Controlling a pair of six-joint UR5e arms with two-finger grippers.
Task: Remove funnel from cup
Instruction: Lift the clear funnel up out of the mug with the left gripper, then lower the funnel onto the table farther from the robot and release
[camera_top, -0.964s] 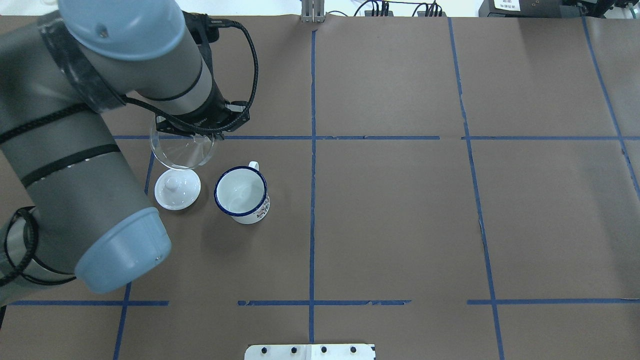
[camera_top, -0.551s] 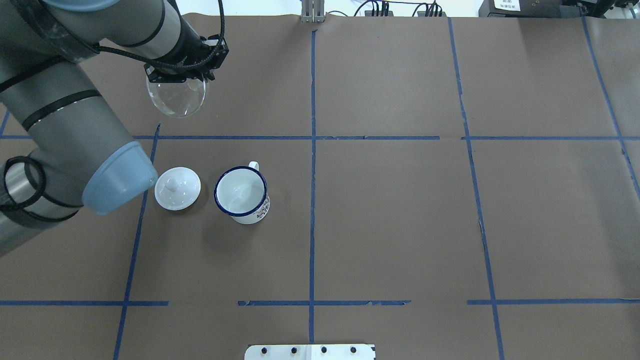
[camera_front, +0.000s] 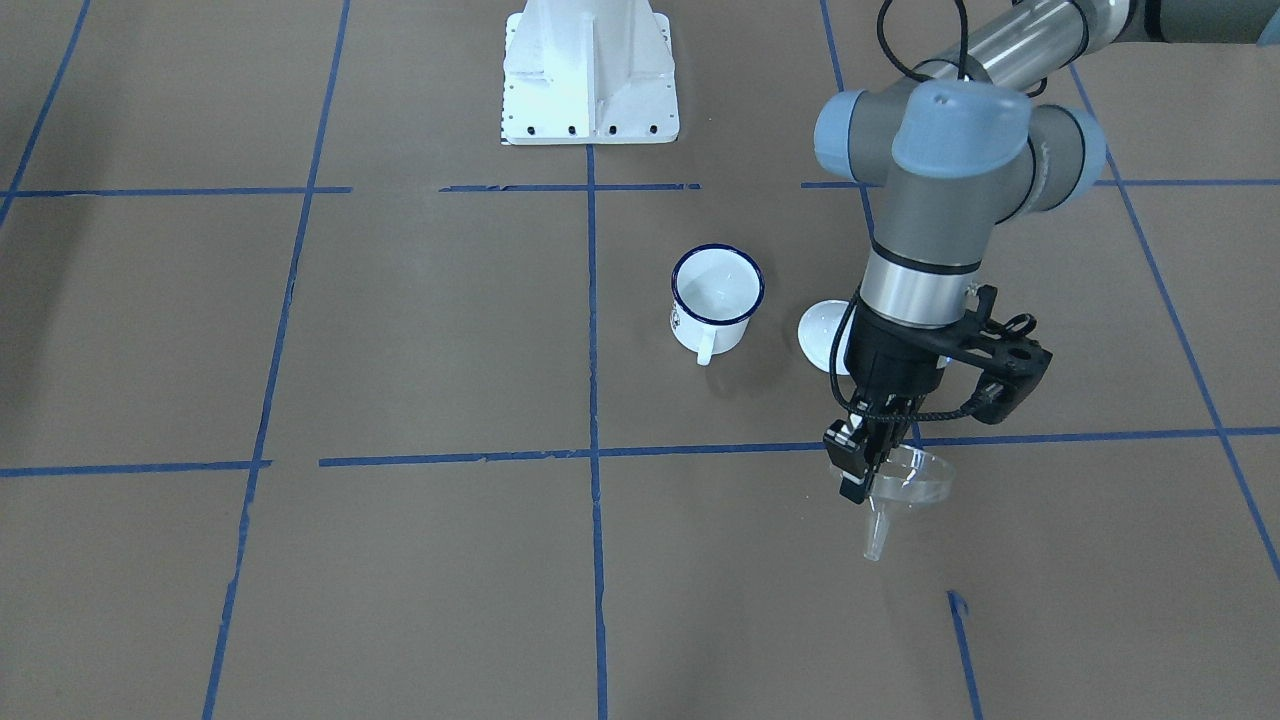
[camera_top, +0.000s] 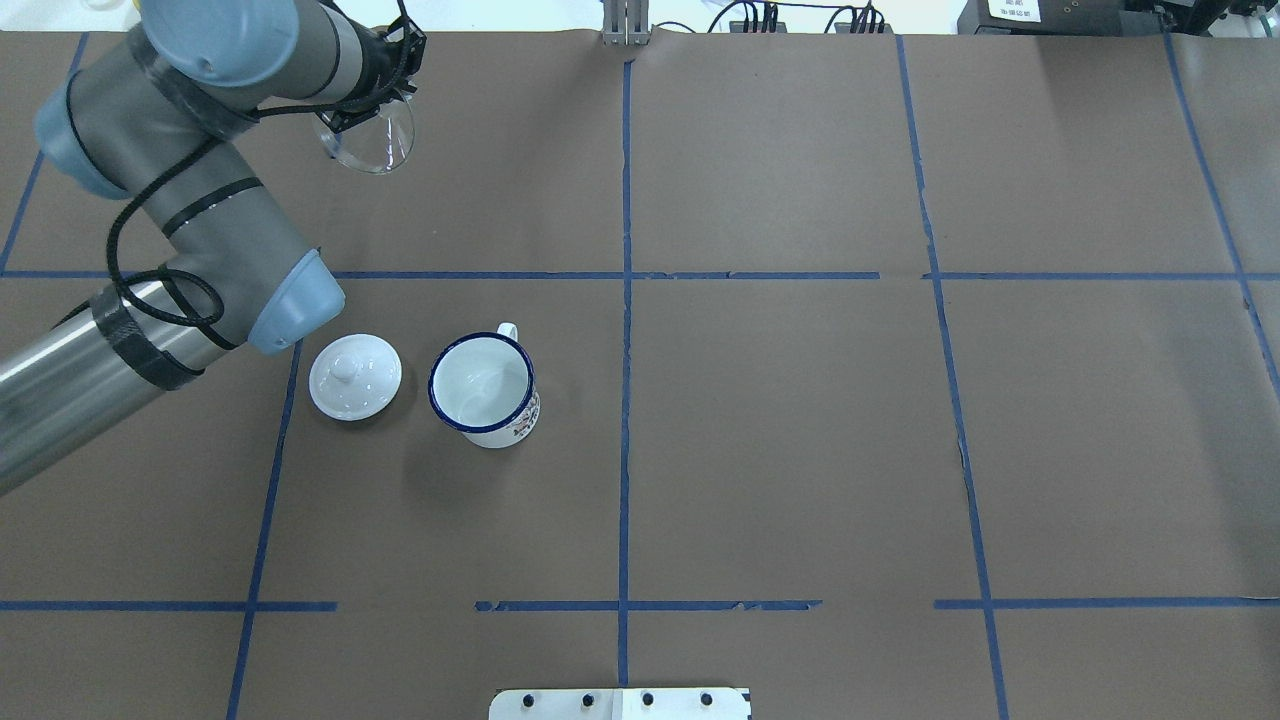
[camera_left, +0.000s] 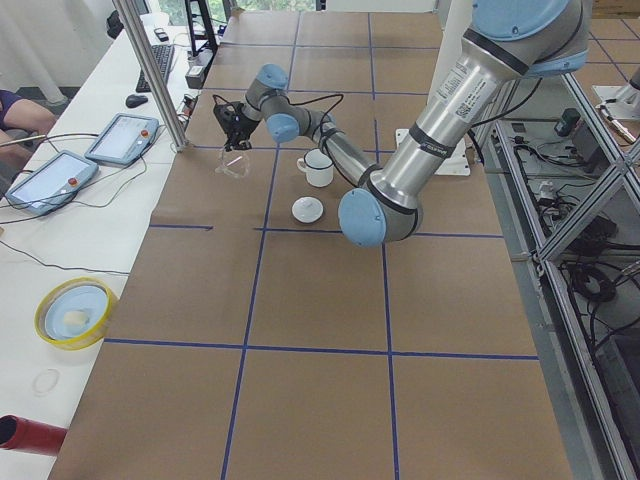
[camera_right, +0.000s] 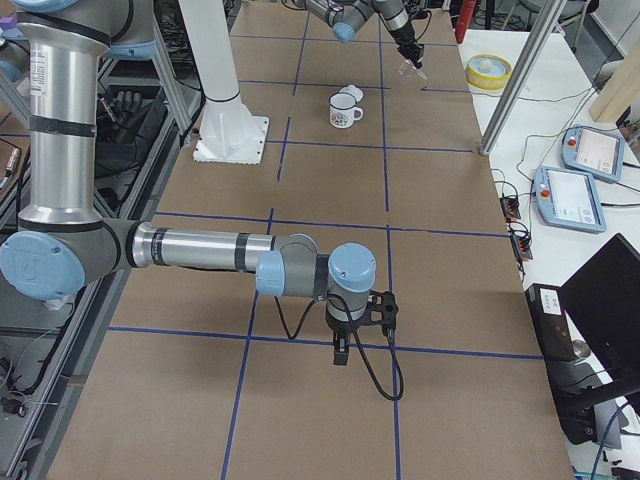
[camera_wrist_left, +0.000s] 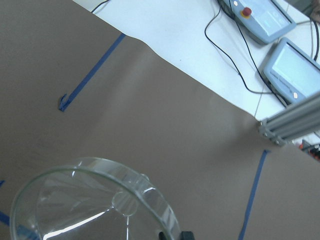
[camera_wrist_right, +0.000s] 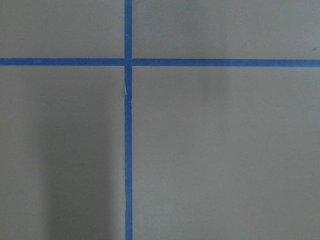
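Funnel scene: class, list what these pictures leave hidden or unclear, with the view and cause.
Lid: front view, left arm covers most.
Cup mark: overhead, too small to read.

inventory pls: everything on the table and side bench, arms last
funnel: 1, clear, held by its rim, spout down, away from the cup
cup: 1, white with dark blue rim, upright on the table, empty
lid: 1, white with knob, on the table beside the cup, not touching it
table: 1, brown paper with blue tape grid
base mount: 1, white, at the robot's edge of the table
teach pendants: 2, grey, on the white bench
dish: 1, yellow rim, on the bench
left gripper: 1, black, shut on the funnel
right gripper: 1, black, over bare table far from the cup; open
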